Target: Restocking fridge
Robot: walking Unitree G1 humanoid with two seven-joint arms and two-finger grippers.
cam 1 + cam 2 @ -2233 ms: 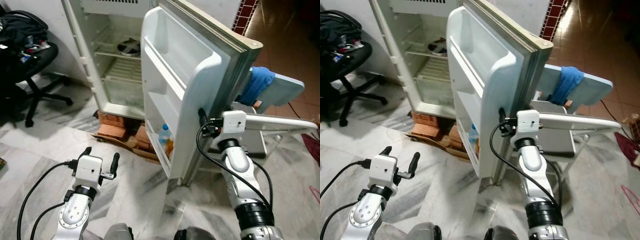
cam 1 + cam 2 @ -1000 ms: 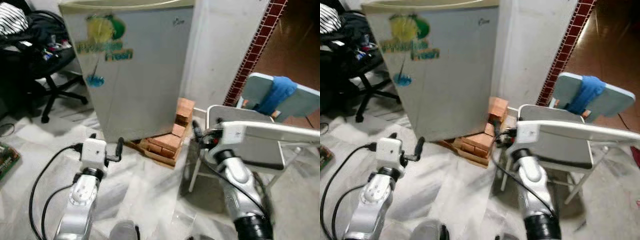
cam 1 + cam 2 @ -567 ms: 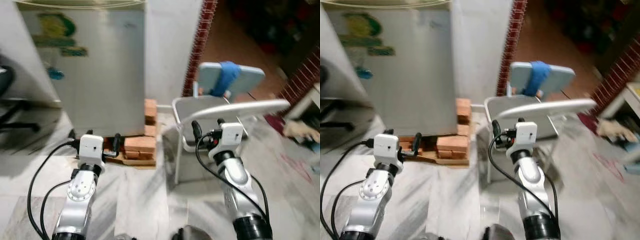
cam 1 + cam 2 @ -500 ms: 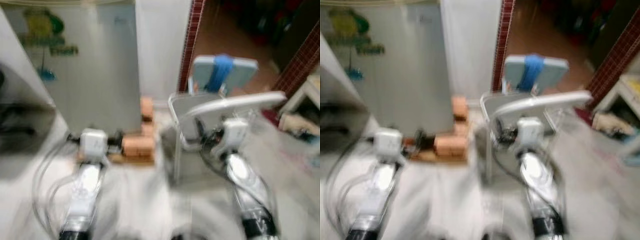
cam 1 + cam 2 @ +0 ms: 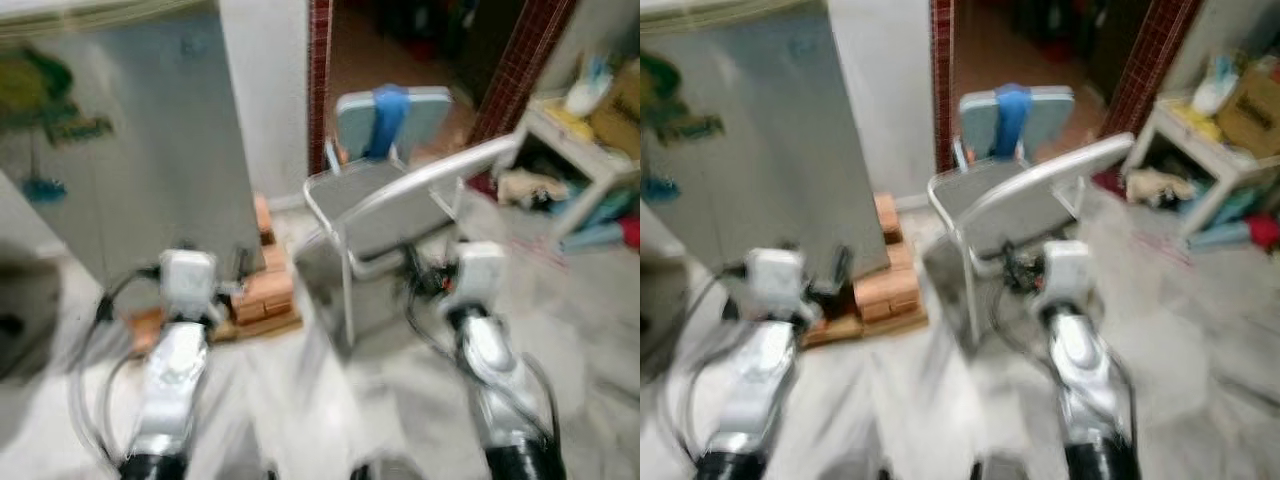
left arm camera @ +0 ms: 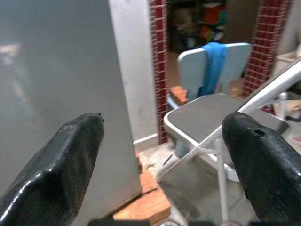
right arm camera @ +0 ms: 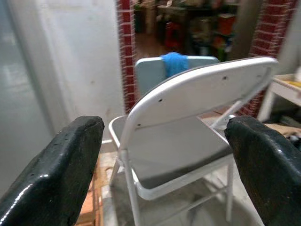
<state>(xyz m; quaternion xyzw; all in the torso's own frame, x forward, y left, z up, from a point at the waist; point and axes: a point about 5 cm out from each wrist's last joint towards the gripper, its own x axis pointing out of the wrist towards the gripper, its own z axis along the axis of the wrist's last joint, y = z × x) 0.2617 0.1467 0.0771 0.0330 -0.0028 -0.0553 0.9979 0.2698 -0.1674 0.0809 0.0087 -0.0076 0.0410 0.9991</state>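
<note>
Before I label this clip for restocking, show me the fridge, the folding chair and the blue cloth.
fridge (image 5: pixel 150 140), left eye view, on the closed grey door.
folding chair (image 7: pixel 197 96), right wrist view, on its curved white backrest.
blue cloth (image 6: pixel 214 63), left wrist view, on the part draped over the second chair's back.

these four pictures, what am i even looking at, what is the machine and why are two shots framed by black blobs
It is a walking humanoid robot with two silver arms, seen at one moment by four cameras. The two wide, blurred pictures come from a stereo camera on its head, looking down at its left gripper and right gripper. The other two come from cameras on each wrist; the black blobs are that gripper's own fingers, spread apart with nothing held. Ahead stands a grey folding chair, and behind it a second chair with a blue cloth draped over its back. On the robot's left is the fridge, its door shut, standing on bricks. The floor is pale marble.
</note>
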